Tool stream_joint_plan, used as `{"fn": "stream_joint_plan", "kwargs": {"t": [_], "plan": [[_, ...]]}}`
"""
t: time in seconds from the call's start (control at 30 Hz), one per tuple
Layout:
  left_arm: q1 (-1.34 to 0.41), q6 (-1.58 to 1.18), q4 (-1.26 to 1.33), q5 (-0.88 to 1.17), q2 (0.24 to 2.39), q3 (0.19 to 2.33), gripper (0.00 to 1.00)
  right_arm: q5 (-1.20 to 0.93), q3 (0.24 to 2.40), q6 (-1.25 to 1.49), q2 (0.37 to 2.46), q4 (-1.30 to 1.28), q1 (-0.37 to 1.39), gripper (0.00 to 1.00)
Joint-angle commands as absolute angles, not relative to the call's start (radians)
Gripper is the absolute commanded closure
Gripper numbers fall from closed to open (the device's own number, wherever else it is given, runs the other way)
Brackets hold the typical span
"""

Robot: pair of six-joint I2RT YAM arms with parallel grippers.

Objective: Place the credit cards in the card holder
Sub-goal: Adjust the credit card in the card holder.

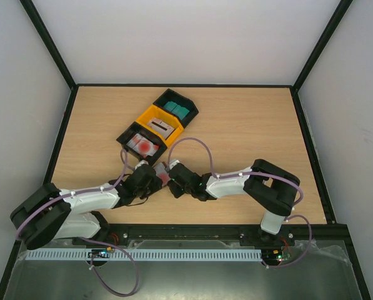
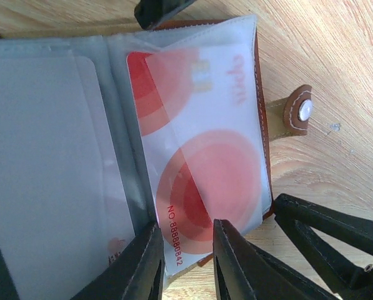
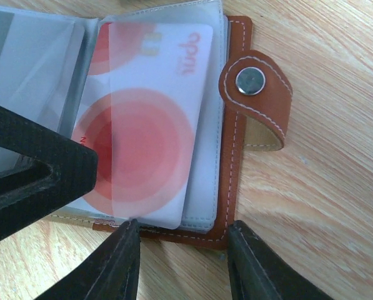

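At the front of the worktop, the open card holder lies between the left gripper and right gripper, both released, a red-and-white credit card partly under its clear sleeve, three bins behind.

The table carries a diagonal row of three bins at upper centre of the top view. Below them, the card holder lies open on the table between the left tool and right tool. A card sits inside its right half in both wrist views.
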State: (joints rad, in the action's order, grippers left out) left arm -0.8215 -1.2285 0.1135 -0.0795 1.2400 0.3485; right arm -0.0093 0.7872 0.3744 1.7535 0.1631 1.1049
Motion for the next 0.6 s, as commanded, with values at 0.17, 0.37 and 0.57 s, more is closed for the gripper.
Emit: {"fn": "stream_joint_plan", "kwargs": {"t": [0.17,0.37,0.57], "plan": [[-0.824,-1.256,0.033,-0.091,1.22,0.362,0.76,0.004,0.782,0.385,1.788,0.127,1.123,0.73],[-0.824,-1.344,-0.135,-0.141,1.167,0.381,0.68,0.065,0.79,0.451,1.777,0.118,1.123,0.73],[-0.823,-1.353,-0.184,-0.184,1.121,0.401,0.71,0.001,0.794,0.472,1.764,0.124,1.122,0.72]]}}
